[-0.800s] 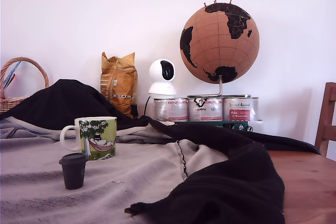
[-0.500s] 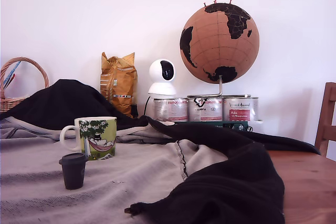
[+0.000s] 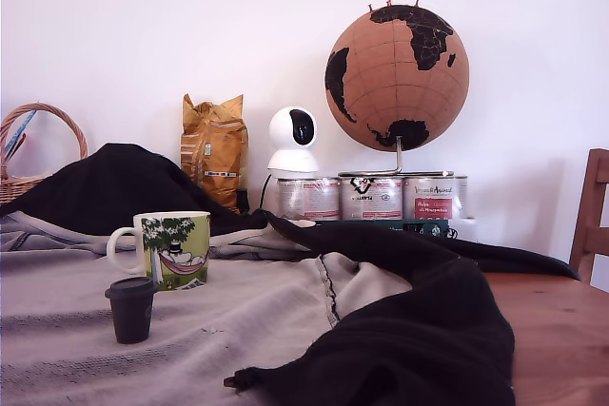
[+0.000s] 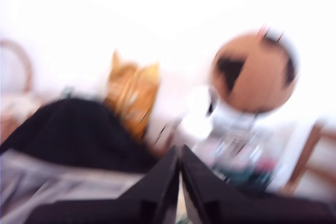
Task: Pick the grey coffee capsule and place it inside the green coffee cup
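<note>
White wall stands behind a table covered with a grey cloth (image 3: 238, 316) and a black cloth (image 3: 419, 330). On the grey cloth, at the exterior view's left, the grey coffee capsule (image 3: 131, 309) stands upright, near the camera. Just behind it, slightly to the right, is the green coffee cup (image 3: 171, 249), apart from it. Far behind are a cork globe (image 3: 397, 78), three tins (image 3: 371, 197) and a yellow bag (image 3: 215, 149). The blurred wrist view shows the gripper (image 4: 180, 169) with fingers pressed together, holding nothing.

Matt dark plastic grey coffee capsule (image 3: 131, 310), glossy glazed ceramic green coffee cup (image 3: 171, 249), rough woven grey cloth (image 3: 190, 330), soft matt black fabric (image 3: 419, 339), cork-textured globe (image 3: 397, 66), shiny metal tins (image 3: 371, 198), crinkled yellow paper bag (image 3: 214, 149), smooth wooden table (image 3: 561, 330), wicker basket (image 3: 29, 154).
</note>
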You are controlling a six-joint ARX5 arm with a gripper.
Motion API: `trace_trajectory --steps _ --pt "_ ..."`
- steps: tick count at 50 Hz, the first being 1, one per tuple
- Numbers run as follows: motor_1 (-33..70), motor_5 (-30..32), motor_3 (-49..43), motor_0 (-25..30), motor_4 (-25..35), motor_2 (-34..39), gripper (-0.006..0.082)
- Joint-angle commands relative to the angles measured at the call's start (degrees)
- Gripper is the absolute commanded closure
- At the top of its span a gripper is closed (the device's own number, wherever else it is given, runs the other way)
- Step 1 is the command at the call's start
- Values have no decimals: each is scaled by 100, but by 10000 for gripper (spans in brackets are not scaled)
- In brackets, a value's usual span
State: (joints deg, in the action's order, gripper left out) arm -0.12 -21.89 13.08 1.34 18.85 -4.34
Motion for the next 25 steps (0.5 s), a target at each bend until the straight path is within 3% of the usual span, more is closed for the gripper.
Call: trace_trajectory --steps 1,8,16,21,25 --pt "103 -216 299 116 243 24 790" --pt "588 -210 94 391 726 24 780" --pt "1784 330 -92 881 846 24 768" --pt "2540 680 48 1200 560 24 682" --pt "3180 997 254 1456 387 24 515"
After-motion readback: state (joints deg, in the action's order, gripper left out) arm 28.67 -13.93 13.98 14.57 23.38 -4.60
